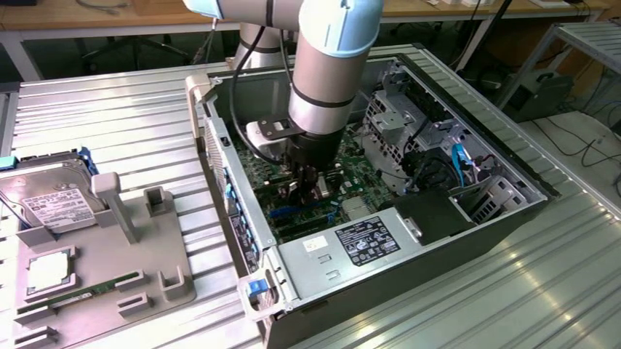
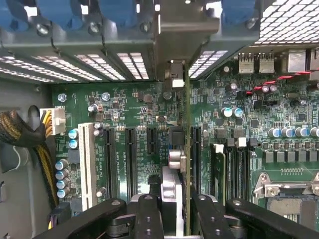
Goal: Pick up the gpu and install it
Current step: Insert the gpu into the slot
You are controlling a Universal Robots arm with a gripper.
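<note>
1. While the gripper (image 2: 177, 214) reaches down inside the open computer case (image 1: 495, 127), it is closed on the gpu (image 2: 174, 191). A black finger (image 2: 148, 219) presses on each side of the card.
2. Held by the gripper, the gpu stands up on its thin edge. It points straight away from the gripper, toward the back wall of the case.
3. Right under the gripper lies the green motherboard (image 2: 129, 99). Long black slots (image 2: 130, 154) run side by side next to the card, and a white slot (image 2: 85, 164) sits a bit farther out. I cannot tell if the card is pushed into a slot.
4. Past the far end of the card is the back wall with its rows of little holes (image 2: 99, 59).
5. Off to one side of the gripper, a bundle of yellow and black wires (image 2: 20, 132) hangs by the case wall.
6. Farther from the gripper, at the near end of the case, sits a silver power box (image 1: 339, 254) with a label.
7. Well away from the gripper, outside the case, a grey tray (image 1: 107, 269) rests on the metal worktop (image 1: 116, 109). It holds a hard drive (image 1: 49, 203) and a thin memory stick (image 1: 83, 294).
</note>
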